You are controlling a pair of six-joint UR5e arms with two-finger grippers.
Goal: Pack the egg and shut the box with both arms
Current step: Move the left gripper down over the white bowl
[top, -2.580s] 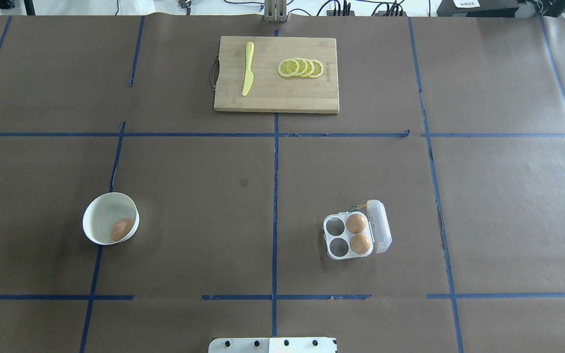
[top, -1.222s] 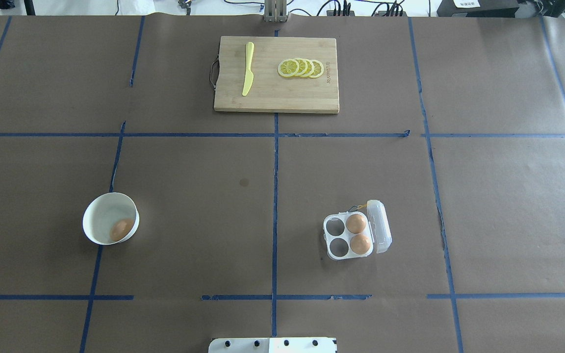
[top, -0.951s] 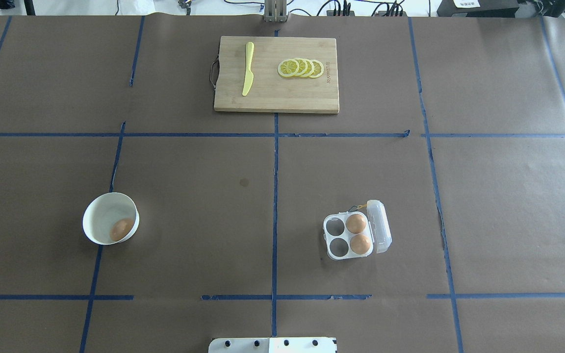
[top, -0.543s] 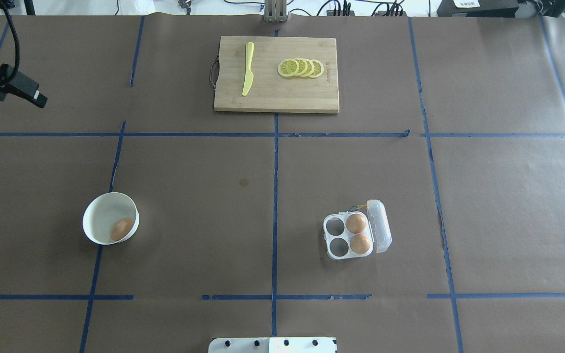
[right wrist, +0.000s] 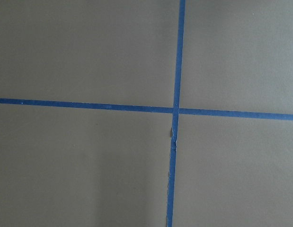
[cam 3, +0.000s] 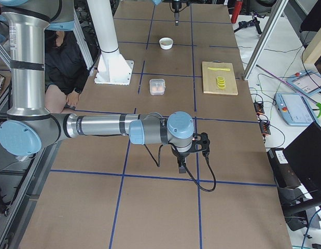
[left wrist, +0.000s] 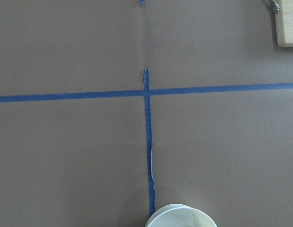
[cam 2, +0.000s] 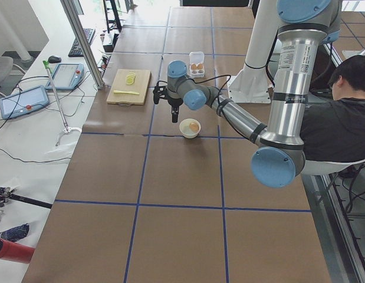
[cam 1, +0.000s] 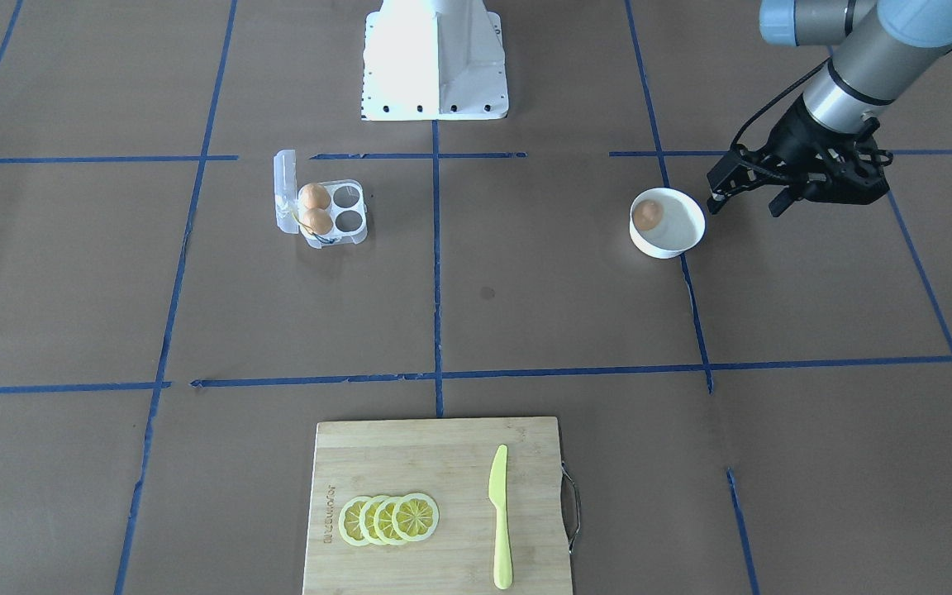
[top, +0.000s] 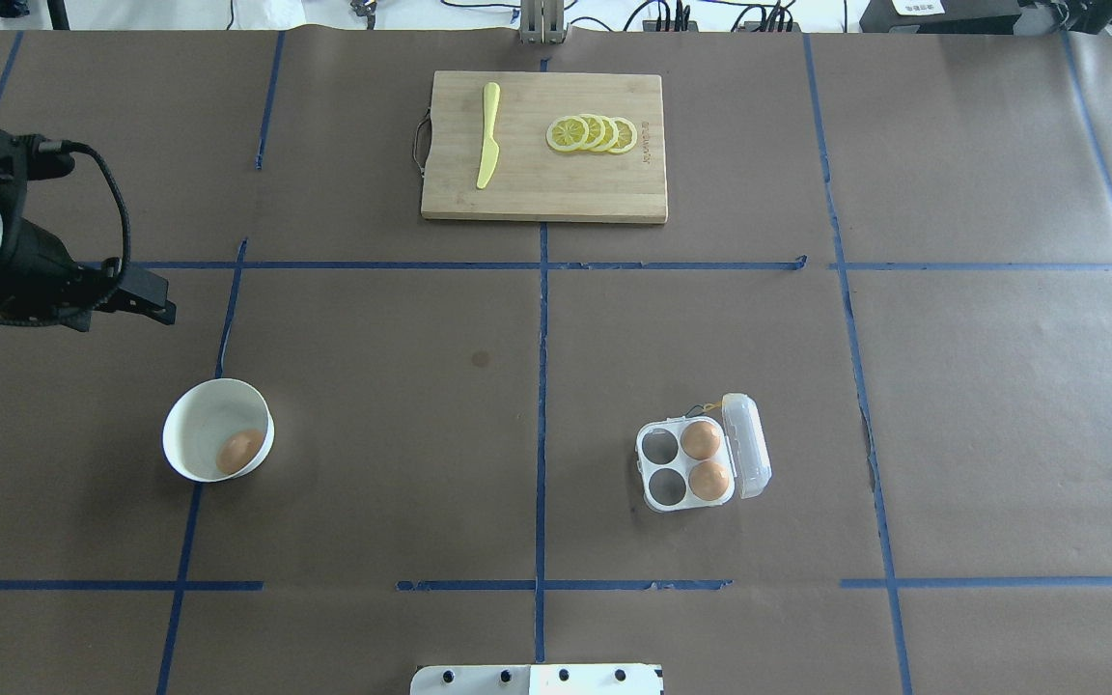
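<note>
the egg (top: pixel 240 451) that must be packed lies alone in the white bowl (top: pixel 191 401), against the bowl's wall at about 4 o'clock in the overhead view. the bowl is at about 8 o'clock from the middle of the table. the box (top: pixel 667 486) is at about 4 o'clock, well apart from the bowl.

the egg is probably light, smooth and round, so it can slip, and its shell may crack if pressed hard. a soft hold from above, across its narrow middle, seems best. the near wall leaves little room for one finger.

the box is open, and its clear lid (top: pixel 747 446) stands at its 3 o'clock edge. two other eggs (top: pixel 701 439) fill the cups on the lid side, while the two cups at 9 o'clock are empty. the thin plastic probably slides easily, so one arm should steady it while the other closes the lid.

the left gripper (top: pixel 136 299) hangs at about 11 o'clock from the bowl and holds nothing. its fingers are wide apart. the right gripper (cam 3: pixel 181 167) shows only in a side view, well apart from the box, and its state cannot be told.
</note>
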